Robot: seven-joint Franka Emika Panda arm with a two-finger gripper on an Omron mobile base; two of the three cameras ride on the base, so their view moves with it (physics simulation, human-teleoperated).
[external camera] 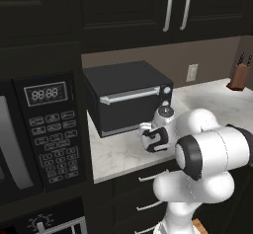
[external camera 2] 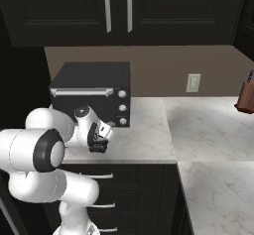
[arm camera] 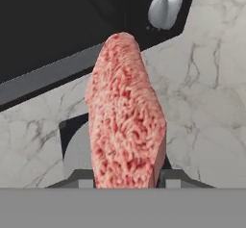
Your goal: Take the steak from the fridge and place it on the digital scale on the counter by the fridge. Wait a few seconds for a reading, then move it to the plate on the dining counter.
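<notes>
The steak [arm camera: 126,126], a pinkish-red slab of raw meat, stands on edge between my fingers in the hand view and hides much of what lies below. My gripper [arm camera: 126,176] is shut on it. Under the steak lies the digital scale [arm camera: 73,134], a black pad with a grey round face, on the marble counter [arm camera: 206,102]; I cannot tell whether the steak touches it. From the base cameras my gripper [external camera: 157,143] [external camera 2: 99,144] hangs low over the counter just in front of the toaster oven. The fridge, the plate and the dining counter are out of view.
A big black toaster oven [external camera: 128,97] [external camera 2: 92,92] with a silver handle stands right behind the gripper. A built-in microwave [external camera: 44,129] is on the left. A knife block [external camera: 239,75] [external camera 2: 246,97] stands far right. The counter [external camera 2: 208,130] runs on to the right.
</notes>
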